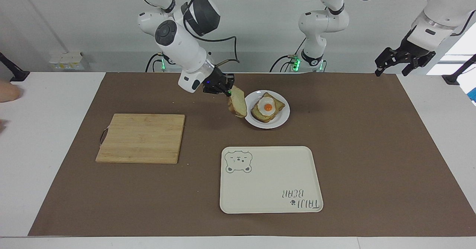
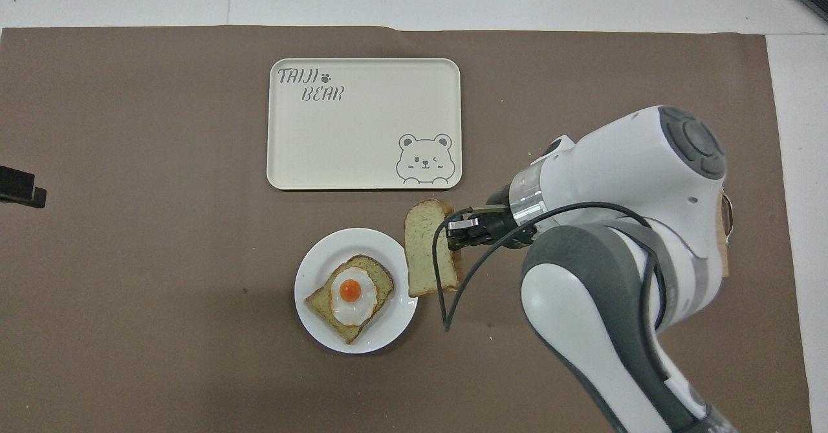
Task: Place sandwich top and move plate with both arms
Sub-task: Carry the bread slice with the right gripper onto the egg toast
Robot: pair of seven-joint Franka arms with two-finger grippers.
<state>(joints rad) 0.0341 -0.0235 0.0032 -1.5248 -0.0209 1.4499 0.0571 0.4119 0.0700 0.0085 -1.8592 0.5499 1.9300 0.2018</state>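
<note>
So right now we're mid-carry on step one, getting the top onto the sandwich. The right gripper is clamped shut on the bread slice, pinching it by one crust edge. The slice hangs almost on edge, tilted, in the air in the upper middle of the facing view. It sits right at the rim of the plate, on the side toward the right arm's end of the table. From overhead its lower corner just overlaps the rim, but it isn't over the egg toast yet and I don't see it touching anything.

The plate rests on the brown mat in the upper middle of the frame. The tray is in the lower middle, farther from the robots. The board is off toward the right arm's end with nothing on it.

The left gripper waits up in the upper corner at its own end, over the mat's edge, fingers spread wide, holding nothing.

Next move, as I read it:
- Carry the slice a bit more until it's centred over the egg.
- Roll the wrist so the bread goes flat, not edge-down.
- Lower it and let go gently, since the egg is domed and the slice could slide off.

Moving the plate with both arms hasn't started.
</note>
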